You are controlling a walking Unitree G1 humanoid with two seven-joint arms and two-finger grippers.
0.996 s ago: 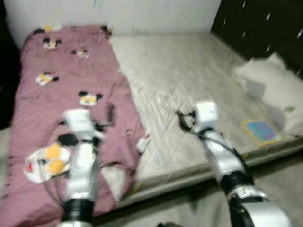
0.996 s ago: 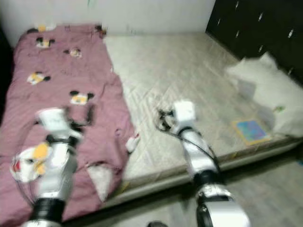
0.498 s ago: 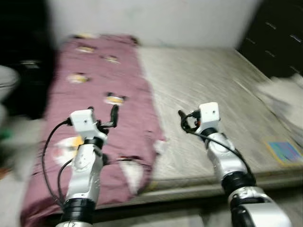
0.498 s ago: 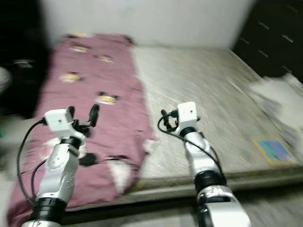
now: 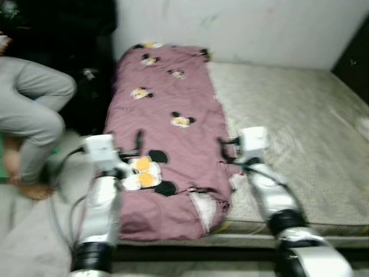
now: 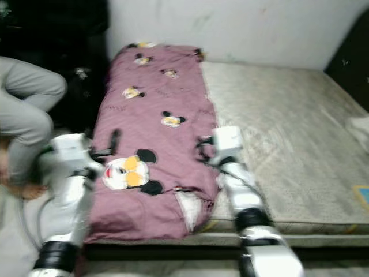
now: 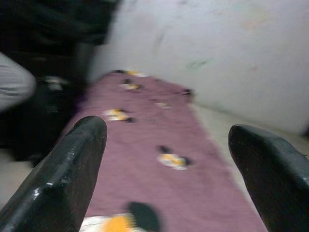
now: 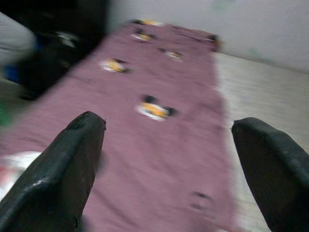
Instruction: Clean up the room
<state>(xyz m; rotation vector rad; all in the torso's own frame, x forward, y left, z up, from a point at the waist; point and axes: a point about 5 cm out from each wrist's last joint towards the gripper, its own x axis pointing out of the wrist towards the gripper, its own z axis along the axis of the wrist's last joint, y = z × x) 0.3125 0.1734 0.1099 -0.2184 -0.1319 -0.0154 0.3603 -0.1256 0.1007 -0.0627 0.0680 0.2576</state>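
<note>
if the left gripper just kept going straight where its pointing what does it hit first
Most likely the white wall behind the bed: the left gripper, fingers apart, points level above the pink cartoon-print blanket. Blur makes depth uncertain.

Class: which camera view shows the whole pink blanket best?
The left eye view: the blanket lies full length along the mattress's left side. The right eye view matches it; both wrist views catch only its far part.

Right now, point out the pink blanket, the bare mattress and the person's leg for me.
pink blanket (image 5: 167, 104), left eye view, on plain fabric between the cartoon prints.
bare mattress (image 5: 288, 115), left eye view, on the quilted top beside the blanket.
person's leg (image 5: 34, 92), left eye view, on the bent knee in grey trousers.
</note>
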